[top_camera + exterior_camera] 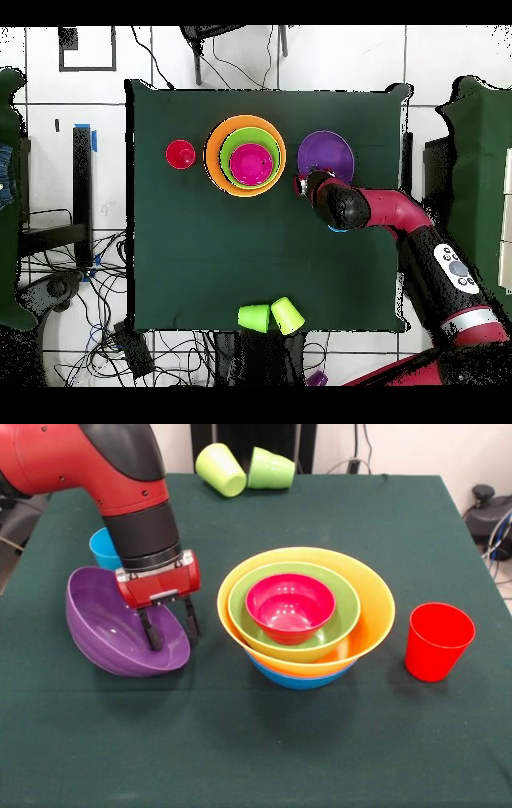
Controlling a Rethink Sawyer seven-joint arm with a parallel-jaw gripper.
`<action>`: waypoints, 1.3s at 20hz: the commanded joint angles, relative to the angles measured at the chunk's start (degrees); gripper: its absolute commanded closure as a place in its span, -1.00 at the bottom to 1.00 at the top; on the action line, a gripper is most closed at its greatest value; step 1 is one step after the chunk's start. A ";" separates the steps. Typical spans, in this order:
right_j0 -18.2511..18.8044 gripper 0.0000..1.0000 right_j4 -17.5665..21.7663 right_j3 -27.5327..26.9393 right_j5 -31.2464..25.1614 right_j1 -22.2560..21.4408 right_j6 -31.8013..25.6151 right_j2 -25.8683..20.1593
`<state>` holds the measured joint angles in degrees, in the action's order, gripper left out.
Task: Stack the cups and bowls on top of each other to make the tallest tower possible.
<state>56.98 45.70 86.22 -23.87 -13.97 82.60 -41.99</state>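
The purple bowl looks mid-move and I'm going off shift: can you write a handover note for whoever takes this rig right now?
Gripper: open at the purple bowl's rim; the bowl is tilted.
Tower: blue bowl at the bottom, then orange, green, and the small pink bowl nested inside.
Red cup stands upright beside the tower. Sky blue cup is behind the arm. Yellow-green cup and green cup lie tipped at the far edge.
Left: the purple bowl and all four cups.

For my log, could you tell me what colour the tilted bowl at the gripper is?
Purple bowl; clearest in the front view.
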 commanded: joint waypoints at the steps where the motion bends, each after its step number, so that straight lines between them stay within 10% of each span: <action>1: -2.72 -1.00 0.82 -2.93 -8.15 0.64 -4.64 5.61; 17: 3.69 -1.00 -7.85 1.45 -23.64 -8.10 -17.38 -4.02; 26: 4.40 -1.00 -5.86 1.45 -23.34 -7.51 -16.23 -4.86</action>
<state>62.97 38.30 86.71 -43.02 -22.33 82.60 -45.09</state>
